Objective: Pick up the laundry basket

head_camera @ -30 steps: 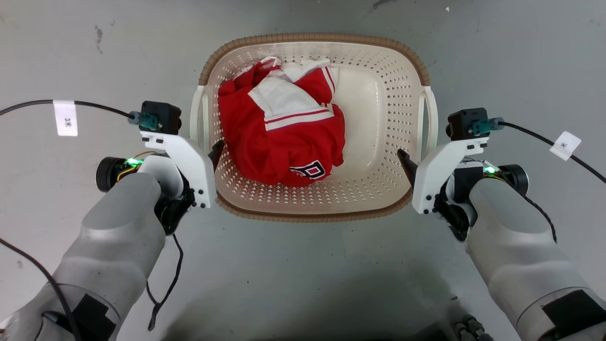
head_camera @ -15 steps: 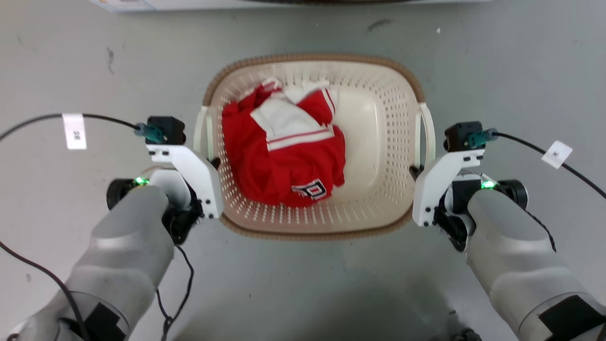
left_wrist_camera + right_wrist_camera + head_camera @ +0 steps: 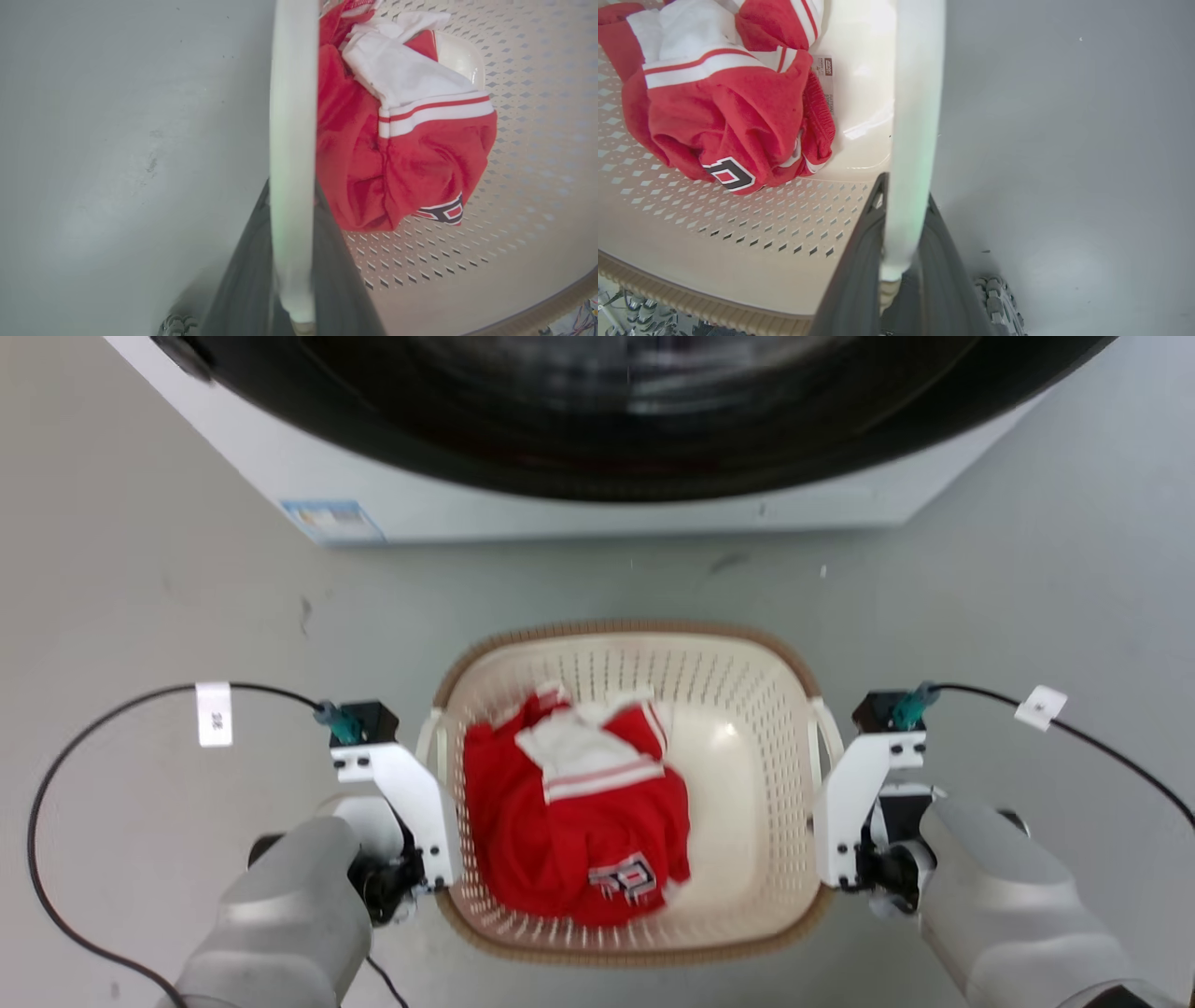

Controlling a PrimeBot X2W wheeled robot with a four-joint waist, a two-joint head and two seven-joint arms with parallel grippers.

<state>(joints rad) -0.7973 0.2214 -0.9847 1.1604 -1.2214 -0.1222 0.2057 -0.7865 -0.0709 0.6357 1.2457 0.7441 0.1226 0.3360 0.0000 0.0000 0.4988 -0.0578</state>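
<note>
Laundry basket (image 3: 775,784) holding red garment (image 3: 560,831) | long axis left-right | left fingers (image 3: 247,261), right fingers (image 3: 859,261) each pinching a handle (image 3: 292,116)

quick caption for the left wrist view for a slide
Left end effector clamped on the white handle of the laundry basket, a red and white garment inside.

The laundry basket (image 3: 635,677) is cream with rows of small perforations in its walls. Its rim (image 3: 616,630) is brown and woven-look, and its side handles (image 3: 831,719) at 3 and 9 o'clock are white. The garment (image 3: 560,831) is red with a white panel, red-and-white stripes and a dark, white-edged letter patch at its 5 o'clock. At 12 o'clock, the washing machine (image 3: 560,518) is white with a black door and a blue label. The floor (image 3: 140,616) is plain grey. The left gripper (image 3: 292,186) and the right gripper (image 3: 906,186) have dark grey fingers.
</note>
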